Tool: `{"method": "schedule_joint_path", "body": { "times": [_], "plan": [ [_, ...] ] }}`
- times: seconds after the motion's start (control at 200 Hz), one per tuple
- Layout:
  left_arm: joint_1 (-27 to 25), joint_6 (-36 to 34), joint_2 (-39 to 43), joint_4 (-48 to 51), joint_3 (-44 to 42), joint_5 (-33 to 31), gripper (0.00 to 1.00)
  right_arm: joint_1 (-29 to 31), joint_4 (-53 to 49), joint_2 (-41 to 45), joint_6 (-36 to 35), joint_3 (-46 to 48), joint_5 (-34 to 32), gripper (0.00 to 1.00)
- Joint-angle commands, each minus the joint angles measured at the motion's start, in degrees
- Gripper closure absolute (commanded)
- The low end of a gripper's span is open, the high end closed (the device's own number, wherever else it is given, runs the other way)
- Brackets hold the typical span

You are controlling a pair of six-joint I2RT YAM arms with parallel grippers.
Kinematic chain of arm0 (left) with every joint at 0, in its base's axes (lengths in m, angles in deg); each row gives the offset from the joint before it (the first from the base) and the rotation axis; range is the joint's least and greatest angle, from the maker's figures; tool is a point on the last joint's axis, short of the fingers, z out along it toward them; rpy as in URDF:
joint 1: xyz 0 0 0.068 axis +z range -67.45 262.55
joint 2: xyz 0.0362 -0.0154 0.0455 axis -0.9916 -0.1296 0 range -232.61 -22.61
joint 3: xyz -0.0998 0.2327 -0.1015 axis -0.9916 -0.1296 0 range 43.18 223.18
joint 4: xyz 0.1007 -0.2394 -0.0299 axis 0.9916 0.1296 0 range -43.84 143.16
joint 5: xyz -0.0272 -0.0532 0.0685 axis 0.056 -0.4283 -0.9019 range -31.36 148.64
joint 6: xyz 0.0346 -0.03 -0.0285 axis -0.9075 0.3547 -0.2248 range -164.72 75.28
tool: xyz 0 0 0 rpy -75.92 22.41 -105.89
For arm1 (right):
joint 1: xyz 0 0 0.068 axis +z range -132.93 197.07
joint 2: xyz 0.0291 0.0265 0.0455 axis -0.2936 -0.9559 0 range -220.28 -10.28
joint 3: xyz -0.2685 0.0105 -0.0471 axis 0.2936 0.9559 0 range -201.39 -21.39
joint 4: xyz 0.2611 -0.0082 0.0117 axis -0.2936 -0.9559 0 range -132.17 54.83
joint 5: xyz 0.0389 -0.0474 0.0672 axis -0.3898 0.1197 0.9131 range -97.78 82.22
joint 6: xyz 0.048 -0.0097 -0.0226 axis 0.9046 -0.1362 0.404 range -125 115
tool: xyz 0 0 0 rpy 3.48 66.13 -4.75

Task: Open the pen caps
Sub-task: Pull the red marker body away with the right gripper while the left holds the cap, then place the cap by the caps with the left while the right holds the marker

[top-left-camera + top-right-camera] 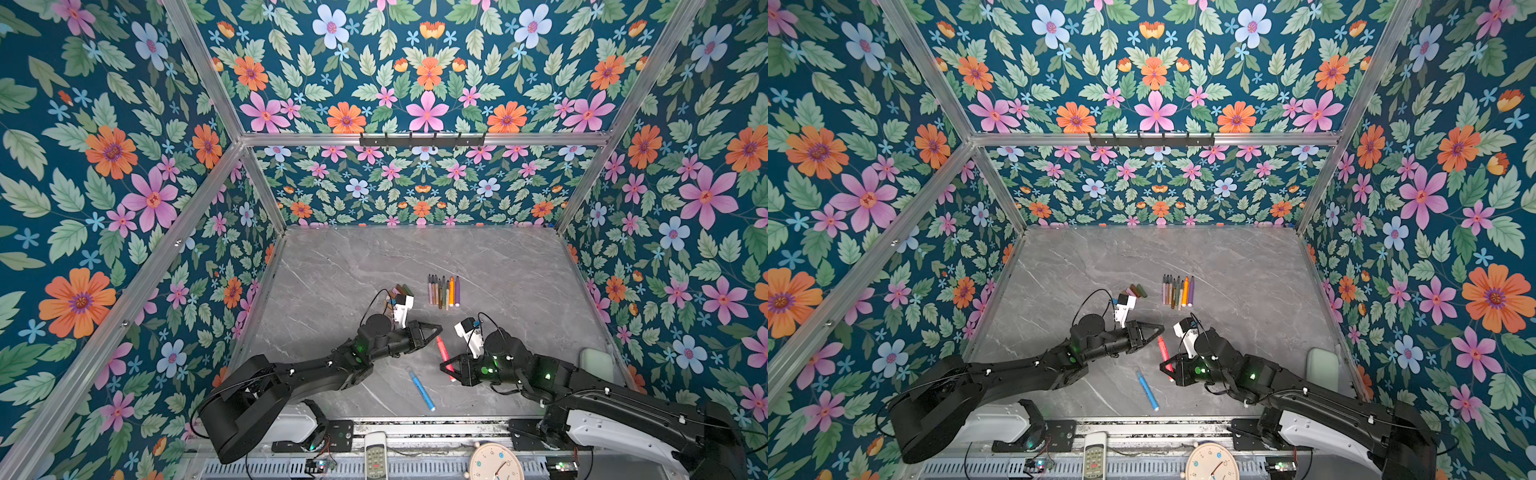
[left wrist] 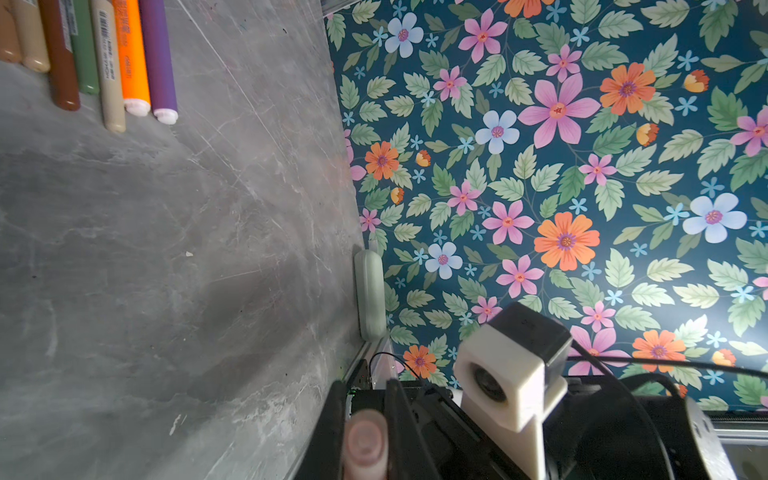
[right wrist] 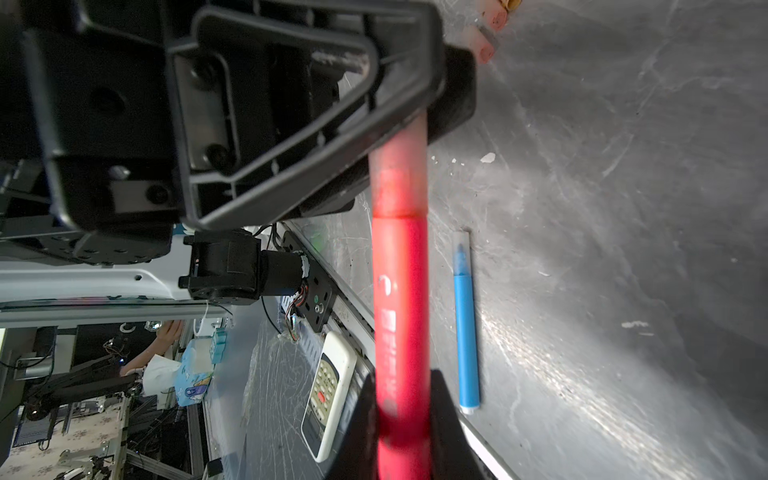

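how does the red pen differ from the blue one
The red pen is clamped at both ends by the left gripper and right gripper; the blue pen lies loose on the table. The blue pen sits nearer the front edge than the red pen. Both are capped.

Print on the pens [image 2: 109, 62] is too small to read.

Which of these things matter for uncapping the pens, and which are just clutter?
For the job: red pen, gripped by left gripper and right gripper; blue pen; row of uncapped pens; loose caps.
Lying about: remote control; clock; pale green object.
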Motion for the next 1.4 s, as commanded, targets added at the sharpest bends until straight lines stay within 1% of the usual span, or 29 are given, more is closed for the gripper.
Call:
{"method": "schedule_joint_path", "body": {
  "times": [0.0, 0.075, 0.14, 0.245, 0.3, 0.35, 0.44, 0.54, 0.69, 0.805, 0.895, 1.02, 1.115, 1.245, 1.395],
  "plan": [
    [1.5, -1.5, 0.6, -0.7, -0.1, -1.4, 1.0, -0.3, -6.8, 1.6, 3.2, 1.1, -5.7, 1.0],
    [4.5, -3.0, 1.3, 2.8, 0.7, -1.3, 1.0, -0.3, -6.4, 2.7, 4.0, 2.5, -5.3, 1.0],
    [8.8, -3.9, 1.9, 5.5, 1.5, -0.5, 1.0, -0.3, -4.8, 3.4, 4.9, 4.2, -4.2, 1.0],
    [16.5, -3.4, 2.5, 6.0, 2.3, 0.3, 1.0, 1.0, 3.1, 3.6, 7.4, 8.2, -0.8, 1.0],
    [19.5, -2.5, 2.8, 5.5, 2.1, -0.3, 1.0, 3.0, 4.8, 3.2, 8.3, 9.2, -1.5, 1.0],
    [20.8, -2.1, 3.0, 5.3, 2.1, -0.8, 1.0, 4.8, 3.9, 2.9, 8.5, 9.2, -3.1, 1.0],
    [21.2, -3.3, 3.2, 6.4, 2.5, -0.8, 1.0, 6.1, 2.2, 3.9, 9.3, 9.8, -5.3, 1.0],
    [21.1, -7.6, 4.9, 14.3, 2.7, -2.1, 1.0, 6.1, -2.3, 8.1, 10.0, 10.6, -8.5, 1.0],
    [21.4, -13.7, 10.6, 25.7, 0.8, -6.7, 1.0, 6.0, -14.4, 17.4, 9.8, 10.1, -15.6, 1.0],
    [21.9, -16.4, 14.5, 30.3, -1.5, -8.3, 1.0, 5.2, -23.5, 23.0, 9.6, 9.8, -19.8, 1.0],
    [22.4, -17.1, 15.6, 32.2, -3.1, -8.9, 1.0, 4.4, -30.9, 25.7, 9.6, 9.3, -23.1, 1.0],
    [23.3, -17.0, 14.2, 32.3, -5.2, -8.4, 1.0, 4.2, -38.3, 27.9, 10.1, 8.9, -27.7, 1.0],
    [23.7, -16.5, 11.8, 30.6, -6.2, -7.7, 1.0, 4.2, -34.9, 28.9, 8.2, 10.5, -26.6, 1.0],
    [24.3, -15.6, 6.9, 27.5, -6.4, -5.5, 1.0, 4.2, -34.6, 27.9, 8.5, 10.8, -26.8, 1.0],
    [24.8, -12.9, 0.4, 22.0, -6.5, -2.1, 1.0, 4.2, -34.6, 27.9, 8.3, 10.7, -26.6, 1.0]
  ]
}}
